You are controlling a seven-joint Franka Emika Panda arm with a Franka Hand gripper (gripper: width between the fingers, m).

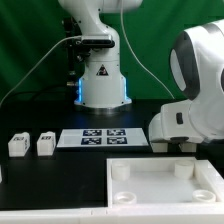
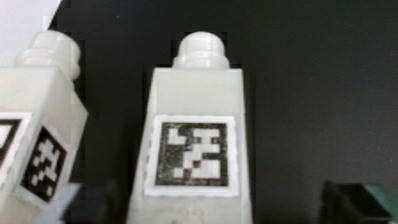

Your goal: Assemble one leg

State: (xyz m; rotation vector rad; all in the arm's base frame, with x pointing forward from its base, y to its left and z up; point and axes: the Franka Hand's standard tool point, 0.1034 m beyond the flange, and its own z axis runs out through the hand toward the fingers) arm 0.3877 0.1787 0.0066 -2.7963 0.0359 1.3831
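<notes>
- The end effector [image 2: 214, 206] shows in the wrist view only as two dark fingers [image 2: 365, 202] at the frame's edge. They stand well apart and grip nothing.
- The leg [image 2: 196, 130] lies in the gap between them. Whether either finger touches it cannot be told.
- The leg is a small, white, squared block lying flat on the black worktop [image 2: 302, 60]. Its broad face is turned up to the wrist camera.
- That face carries a square black-and-white marker tag with a white border. The tag sits on the half of the block nearer the end effector.
- The far end narrows to a short rounded peg that points away from the end effector.
- A second leg [image 2: 36, 130] of the same shape lies just beside it, roughly parallel. A narrow dark strip of worktop separates the two. Its tag is cut off by the frame edge.
- In the exterior view the arm [image 1: 195, 90] fills the exterior view's right and hangs low over the worktop. Its white end effector shows there, with the ends of two white blocks visible under it.
- The marker board [image 1: 105, 138] lies flat at the centre, before the robot base [image 1: 100, 80].
- Two small white blocks [image 1: 17, 145] with tags stand at the exterior view's left, well apart from the arm. They are not the pair in the wrist view.
- A large white square piece [image 1: 150, 186] with round corner sockets lies nearest the camera.
</notes>
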